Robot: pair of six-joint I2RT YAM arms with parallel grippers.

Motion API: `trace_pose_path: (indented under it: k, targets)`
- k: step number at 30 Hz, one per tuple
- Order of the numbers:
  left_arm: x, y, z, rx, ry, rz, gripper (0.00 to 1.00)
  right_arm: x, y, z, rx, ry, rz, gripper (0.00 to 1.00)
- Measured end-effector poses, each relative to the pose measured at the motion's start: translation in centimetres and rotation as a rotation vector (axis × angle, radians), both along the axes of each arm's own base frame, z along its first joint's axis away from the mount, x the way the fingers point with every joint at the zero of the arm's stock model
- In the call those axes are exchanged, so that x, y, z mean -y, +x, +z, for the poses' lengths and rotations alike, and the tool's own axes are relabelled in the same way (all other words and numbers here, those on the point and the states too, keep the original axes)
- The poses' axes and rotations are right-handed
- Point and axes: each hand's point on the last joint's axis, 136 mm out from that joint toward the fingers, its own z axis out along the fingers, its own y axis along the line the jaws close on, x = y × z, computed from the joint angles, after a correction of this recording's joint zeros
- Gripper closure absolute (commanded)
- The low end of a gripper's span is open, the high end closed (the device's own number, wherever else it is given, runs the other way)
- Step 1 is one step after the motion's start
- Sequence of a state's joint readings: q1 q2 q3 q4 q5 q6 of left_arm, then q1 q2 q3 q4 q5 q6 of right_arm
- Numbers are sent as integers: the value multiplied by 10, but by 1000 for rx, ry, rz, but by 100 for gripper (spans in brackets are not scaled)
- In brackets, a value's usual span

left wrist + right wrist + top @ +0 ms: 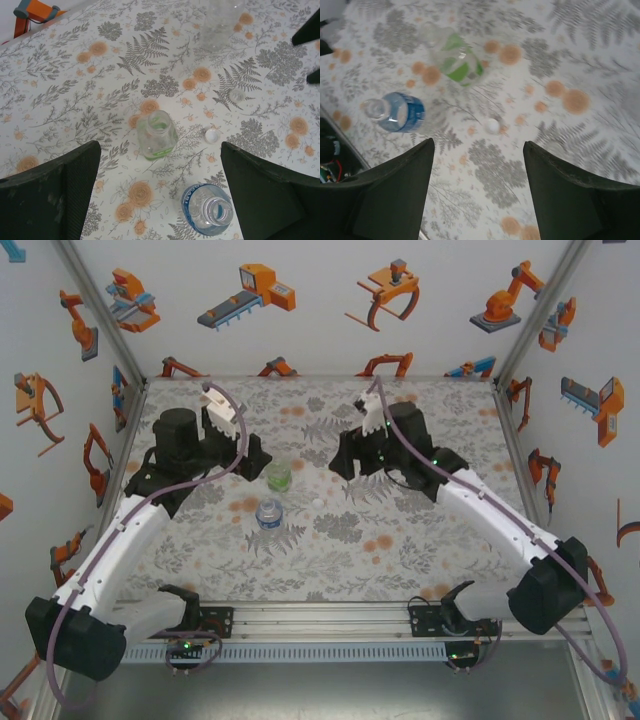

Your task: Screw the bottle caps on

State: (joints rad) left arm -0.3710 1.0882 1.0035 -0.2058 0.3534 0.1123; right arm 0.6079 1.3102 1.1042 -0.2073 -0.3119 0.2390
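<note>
The table (pixel 420 560) has a cloth with grey leaves and orange flowers on it. Two bottles stand up in the middle of the table. The green bottle (pixel 278 477) is the farther one. The bottle with the blue label (pixel 269 513) stands just beside it, a little nearer. From the left wrist camera you can look down into the green bottle (pixel 156 135) and the bottle with the blue label (pixel 207 210). Both have open tops with no lid on. One small white bottle cap (pixel 317 503) lies flat on the cloth, a little to the right of the bottles and not touching them. It shows in the left wrist view (pixel 212 135) and the right wrist view (pixel 492 125) too. The left gripper (pixel 250 455) is just left of the green bottle. Its two black fingers (pixel 50 195) are spread wide apart and hold nothing. The right gripper (pixel 345 458) is to the right of the bottles, just past the cap on the far side. Its fingers (pixel 575 195) are spread wide too, with nothing between them. In that view the cap lies on the cloth just beyond the gap between the fingers.
</note>
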Motion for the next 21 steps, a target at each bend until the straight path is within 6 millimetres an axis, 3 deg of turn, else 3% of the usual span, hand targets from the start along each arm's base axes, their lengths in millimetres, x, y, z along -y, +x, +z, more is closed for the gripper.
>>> trace_pose_path:
  k: [8,14,19,21]
  targets:
    - [-3,3,-2,-3,-12,12,3,-71,-64,-47,141,138,256,24]
    - [-3,3,-2,0,-17,13,3,-107,-83,-73,212,202,345,21]
    - [-3,4,-1,4,-21,10,3,-139,-99,-91,278,254,412,7]
    - [-3,3,-1,3,-22,7,3,-148,-102,-102,290,261,421,7]
